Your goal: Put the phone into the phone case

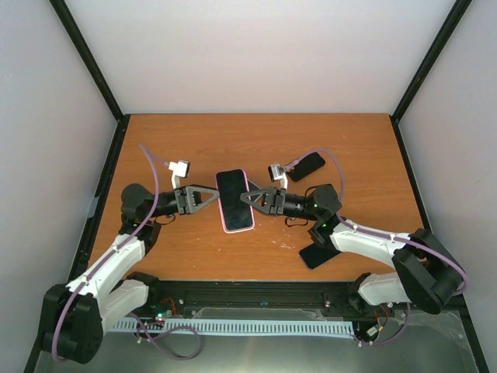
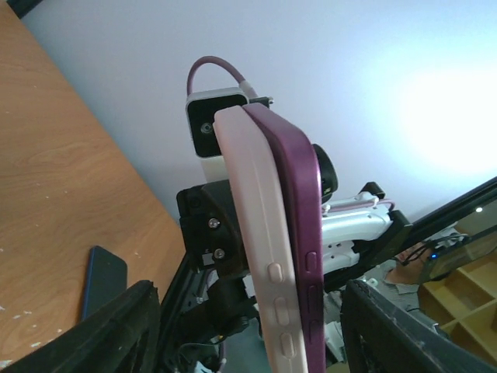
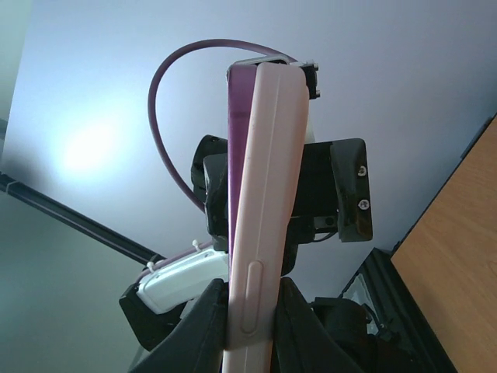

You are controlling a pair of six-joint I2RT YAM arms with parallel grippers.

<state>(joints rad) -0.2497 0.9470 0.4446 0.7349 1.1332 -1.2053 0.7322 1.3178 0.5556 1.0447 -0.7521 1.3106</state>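
Close the left jaws next: released, standing wide to either side of the phone (image 2: 301,217) with gaps both ways. Viewed edge-on from the left wrist, phone proud of the case (image 2: 252,233) along this long side, own buttons (image 2: 311,260) bare beside the case's button bumps (image 2: 276,272); judged not yet seated here. Centre on the mid-edge, clear of those buttons, then squeeze flat across screen (image 1: 234,194) and case back until tucked under the lip. Squeeze slowly, to avoid levering the pair out of the opposite hold. Count on the right jaws for that hold: clenched on the other long edge, pinching phone and case together. Both held aloft above the middle of the surface (image 1: 178,140), screen up, touching nothing below. For room, mind first the black rail (image 1: 256,291) along the near edge, then the near spare phone (image 1: 318,255) lying just under the right forearm (image 1: 361,239); no dropping that elbow. Bare wood to the left of the pair and beyond it. Farther back, far spare phone (image 1: 306,165) on the right side; past it, far edge and white walls (image 1: 256,54) well apart.
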